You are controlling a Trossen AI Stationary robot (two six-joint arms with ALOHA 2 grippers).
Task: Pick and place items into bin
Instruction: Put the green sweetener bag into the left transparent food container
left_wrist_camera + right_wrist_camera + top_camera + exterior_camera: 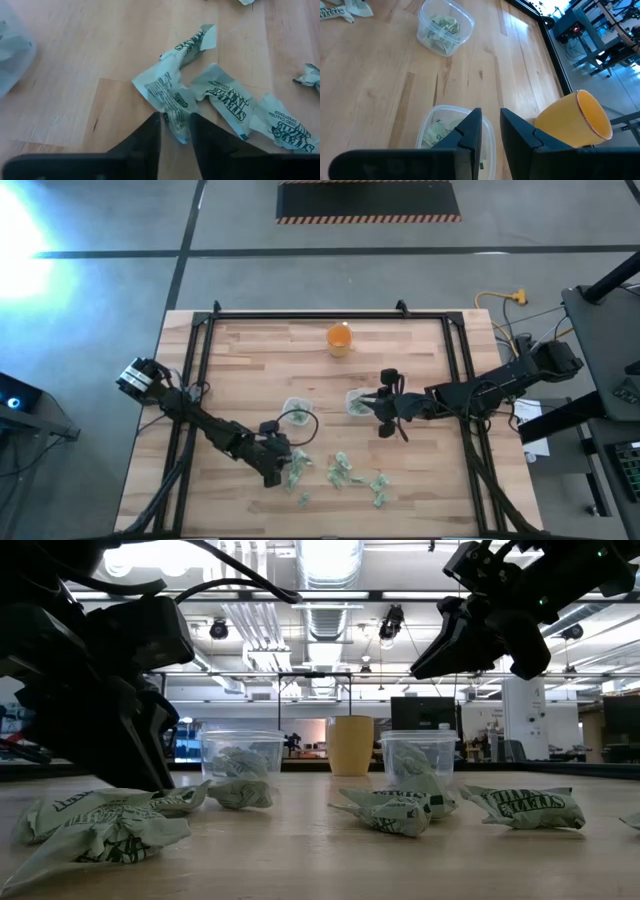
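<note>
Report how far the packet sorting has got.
Done: both clear tubs, the one near the left arm and the one under the right claw, already hold some packets.
In hand: the left claw is down on the table, its fingers astride a crumpled packet. The right claw hovers over its tub, nothing visible between its fingers.
Left: several loose packets on the table.

two clear tubs (297, 411), one orange cup (339, 338)

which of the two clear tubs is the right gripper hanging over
The clear tub nearer the table's right side; the right gripper hangs right over it. The other tub sits apart, towards the left arm.
</note>
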